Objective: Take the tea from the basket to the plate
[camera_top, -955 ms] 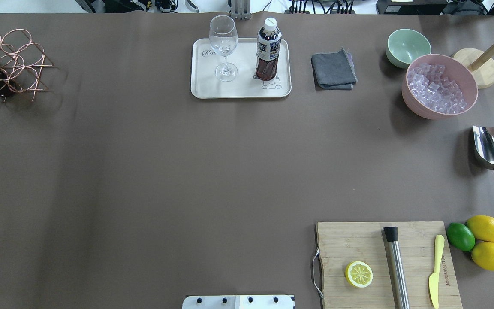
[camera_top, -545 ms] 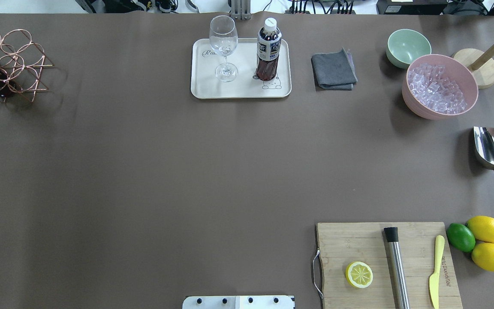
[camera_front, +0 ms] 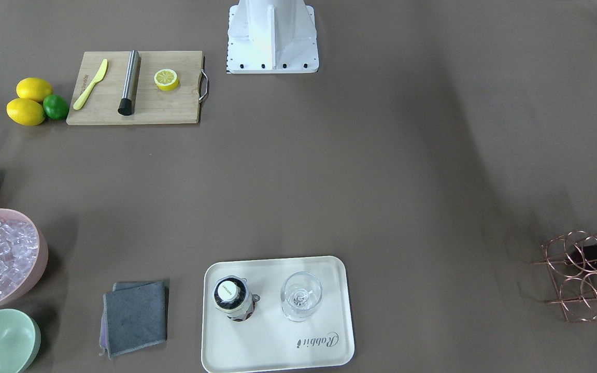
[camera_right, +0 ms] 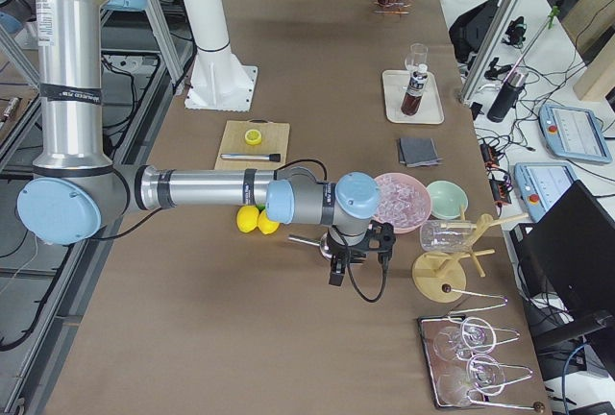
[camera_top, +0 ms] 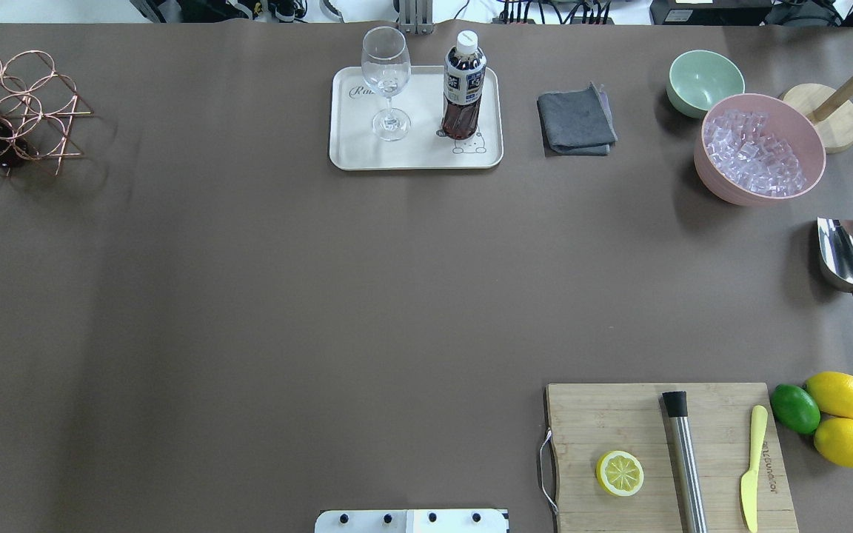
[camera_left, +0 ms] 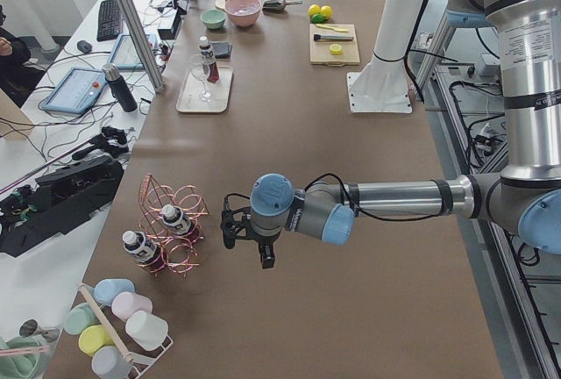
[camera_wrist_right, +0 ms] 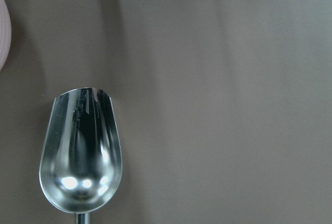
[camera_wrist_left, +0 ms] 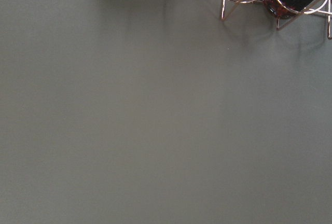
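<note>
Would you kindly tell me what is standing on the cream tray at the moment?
The tea bottle stands upright on the cream tray beside an empty wine glass. In the overhead view the glass covers part of the Rabbit script.

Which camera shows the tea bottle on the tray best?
Overhead exterior: the tea bottle shows full-length with label, upright on the tray. Front-facing sees mostly its cap; side views show it small; wrist views miss it.

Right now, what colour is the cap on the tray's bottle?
White; the cap shows best in the overhead view.
</note>
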### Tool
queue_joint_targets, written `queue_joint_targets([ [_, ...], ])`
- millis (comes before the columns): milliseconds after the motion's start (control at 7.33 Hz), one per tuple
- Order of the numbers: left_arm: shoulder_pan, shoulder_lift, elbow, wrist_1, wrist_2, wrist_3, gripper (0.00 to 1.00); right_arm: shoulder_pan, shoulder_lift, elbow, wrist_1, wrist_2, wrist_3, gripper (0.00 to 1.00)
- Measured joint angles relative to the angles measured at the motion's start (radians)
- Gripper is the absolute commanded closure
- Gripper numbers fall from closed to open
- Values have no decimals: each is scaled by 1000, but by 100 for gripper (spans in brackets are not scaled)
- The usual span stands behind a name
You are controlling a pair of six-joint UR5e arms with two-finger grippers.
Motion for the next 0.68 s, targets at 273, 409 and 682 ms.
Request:
queue_joint_targets([
  [273,4,4,-20,4,-1,-11,10,7,-10,-6,2,-14,-39,0],
  [409,8,4,-23,8,-2,-4,10,13,-11,0,2,-15,-59,0],
  [682,10,10,-55,61,-4,54,10,16,-14,-3,3,-26,-69,0],
])
